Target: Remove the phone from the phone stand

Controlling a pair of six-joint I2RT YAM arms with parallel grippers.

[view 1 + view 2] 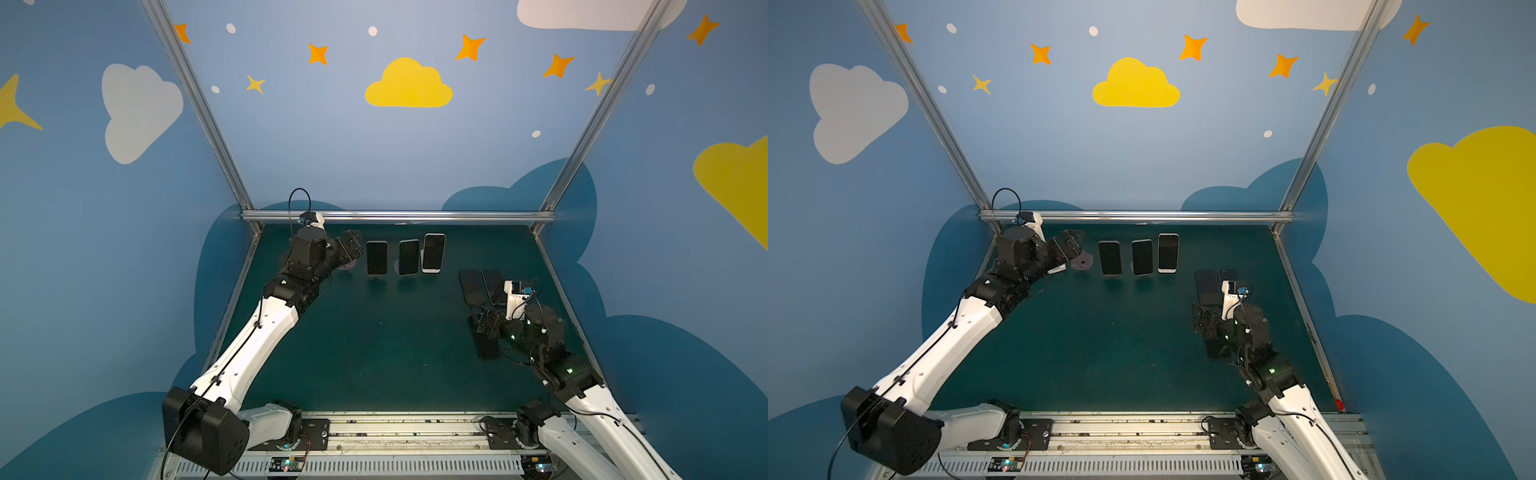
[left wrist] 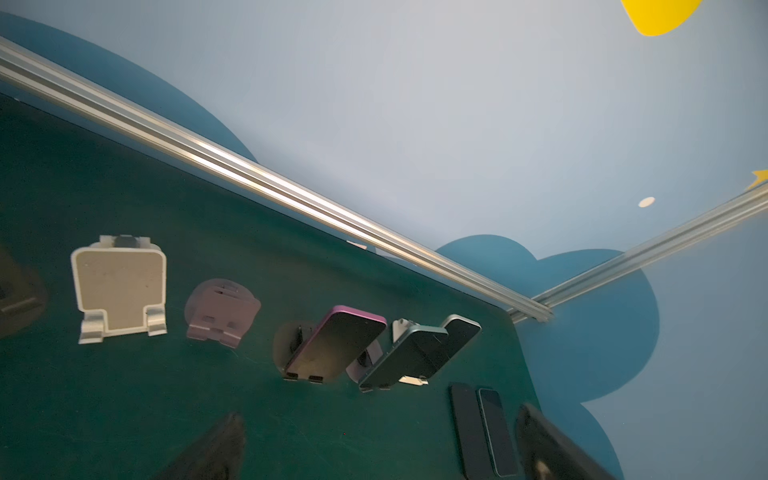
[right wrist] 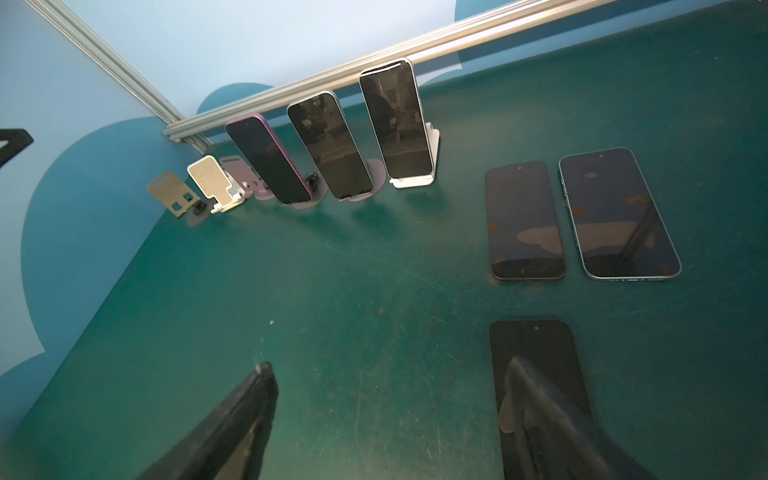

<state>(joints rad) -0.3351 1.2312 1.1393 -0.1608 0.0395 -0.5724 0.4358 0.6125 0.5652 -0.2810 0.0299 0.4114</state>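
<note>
My right gripper [image 3: 388, 365] has its fingers apart and holds nothing. One finger [image 3: 536, 415] hangs over a dark phone [image 3: 536, 338] lying flat on the tabletop [image 1: 374, 353]; contact cannot be confirmed. Just beyond it, two flat phones [image 3: 525, 220] lie side by side, right of centre in both top views.

My left gripper [image 2: 380, 413] is spread wide and empty, left of centre in both top views, near the back rail [image 1: 399, 216]. Beside it stand an empty white stand [image 2: 118, 286] and an empty purple stand [image 2: 222, 311].

At centre frame in both top views, three phones sit propped on stands in a row: purple phone [image 3: 270, 160], middle phone [image 3: 330, 145], and white-edged phone [image 3: 395, 120] on a white phone stand [image 3: 434, 160]. Neither gripper touches them.
</note>
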